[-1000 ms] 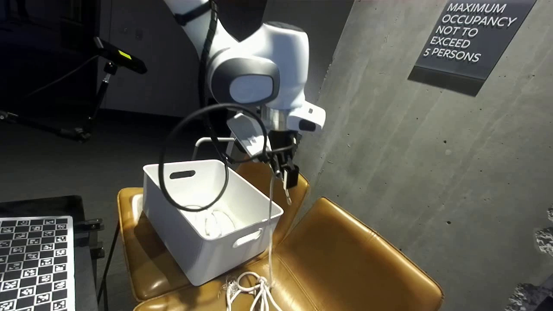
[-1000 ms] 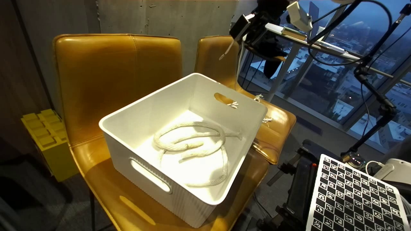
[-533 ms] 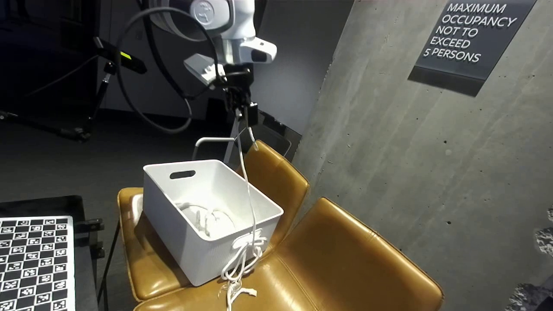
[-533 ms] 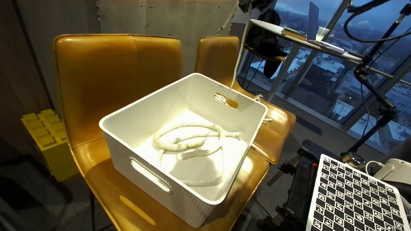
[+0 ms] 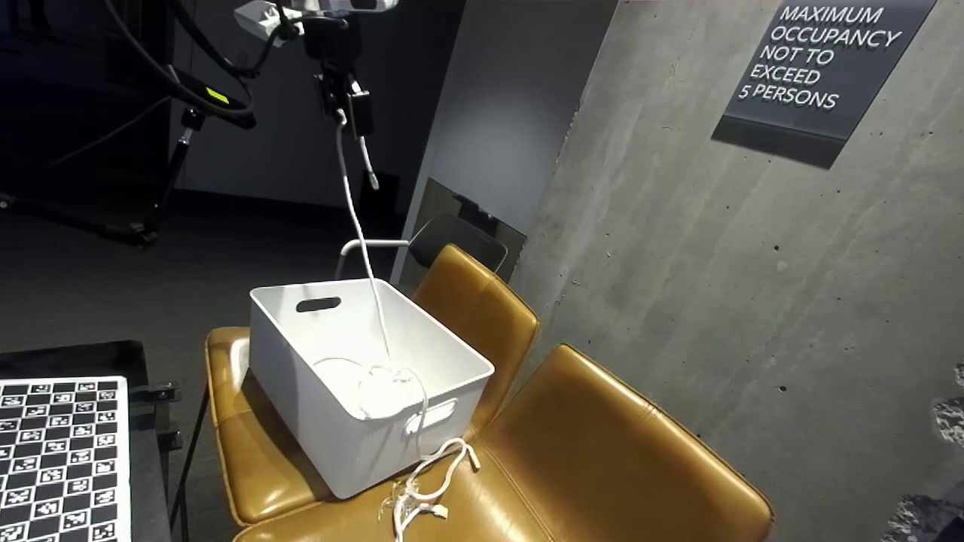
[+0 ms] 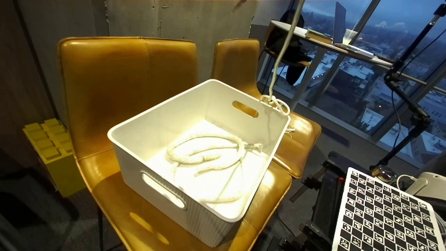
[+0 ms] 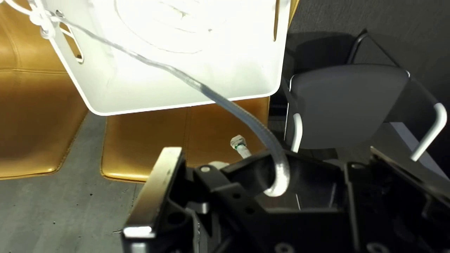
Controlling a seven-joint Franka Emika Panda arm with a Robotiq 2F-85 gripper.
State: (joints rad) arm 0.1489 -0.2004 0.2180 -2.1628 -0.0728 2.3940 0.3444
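Overhead, the pincer [image 5: 351,122] is clenched on a white rope [image 7: 193,83], whose short tip [image 7: 242,149], marked with green in the wrist view, dangles just beside the grip. The long strand slants down to a knot of loops [image 6: 271,99] by one slotted end wall of a white plastic box [image 6: 205,226]; whether they touch, I cannot tell. The box stands on a tan leather chair [image 6: 129,90], with that end at the seat edge bordering a neighbouring chair [image 5: 602,444], onto which loose strands [image 5: 410,493] trail. Inside the box lies a thicker rope [image 6: 191,160] in loose loops. Beyond the box's far end stands a dark grey armchair [image 7: 348,102], and a checkered marker board [image 6: 390,216] rests on a black support [image 6: 324,205], apart from both leather chairs.
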